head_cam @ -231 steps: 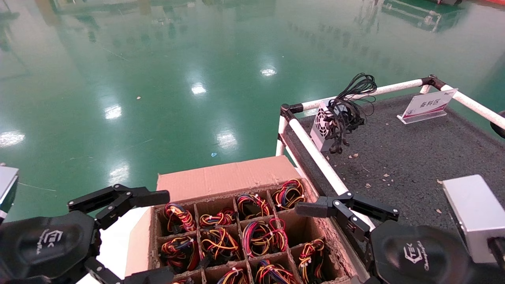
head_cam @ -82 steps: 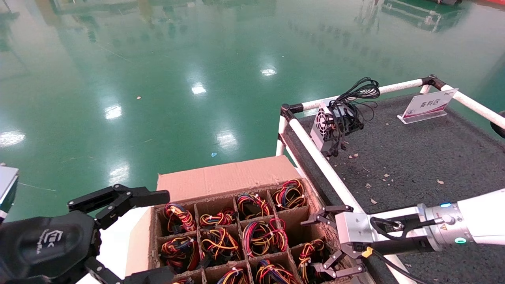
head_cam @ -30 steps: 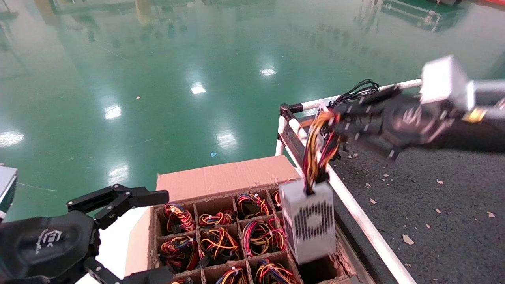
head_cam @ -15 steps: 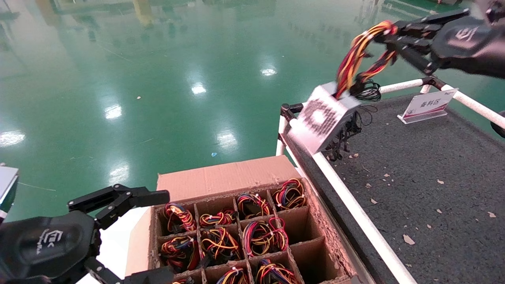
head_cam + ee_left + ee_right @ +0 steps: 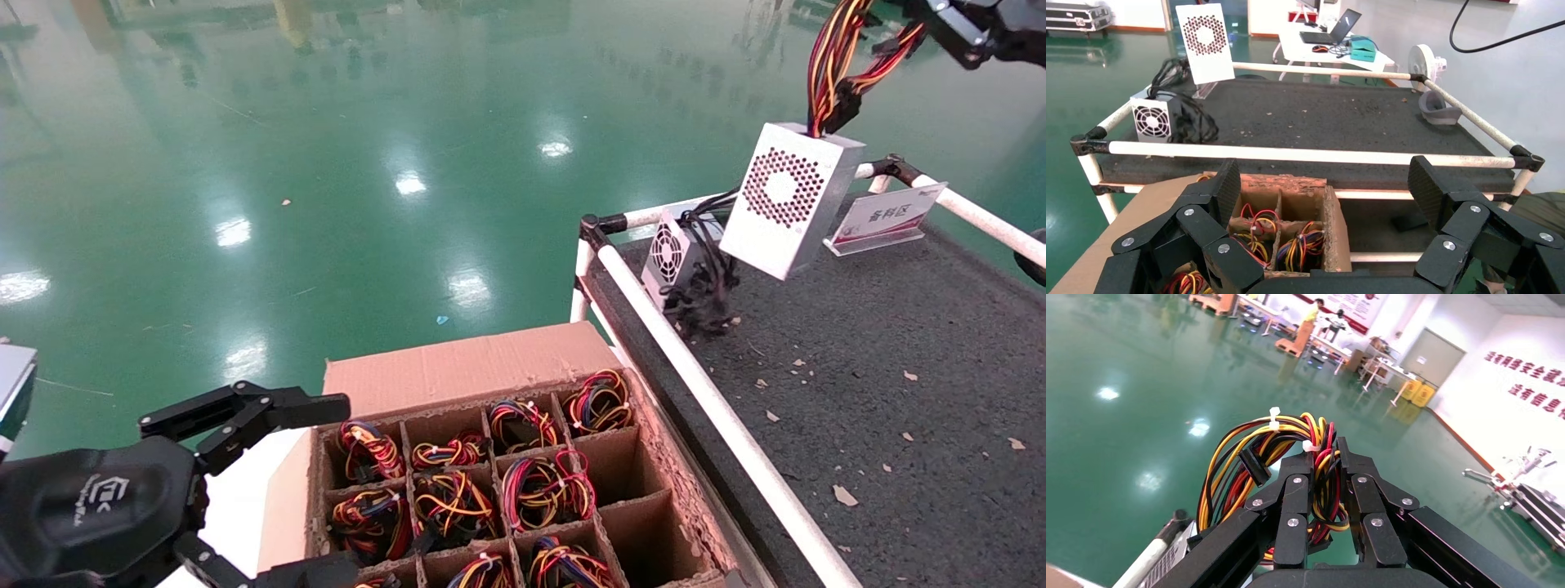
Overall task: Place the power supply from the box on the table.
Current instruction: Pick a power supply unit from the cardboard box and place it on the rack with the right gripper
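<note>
Bright overhead lamps throw white glare patches across the glossy green floor ahead of me. My tabletop looks evenly lit, shadows soft, everything sharp.

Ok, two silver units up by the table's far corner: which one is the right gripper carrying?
The power supply with coloured wires, hanging from the right gripper; the black-cabled fan unit sits on the table.

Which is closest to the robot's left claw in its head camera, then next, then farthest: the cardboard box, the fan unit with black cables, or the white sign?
From the left gripper, low on the left:
1. The box, right beside it.
2. The fan unit, at the table's far-left corner.
3. The white sign, by the far rail.
</note>
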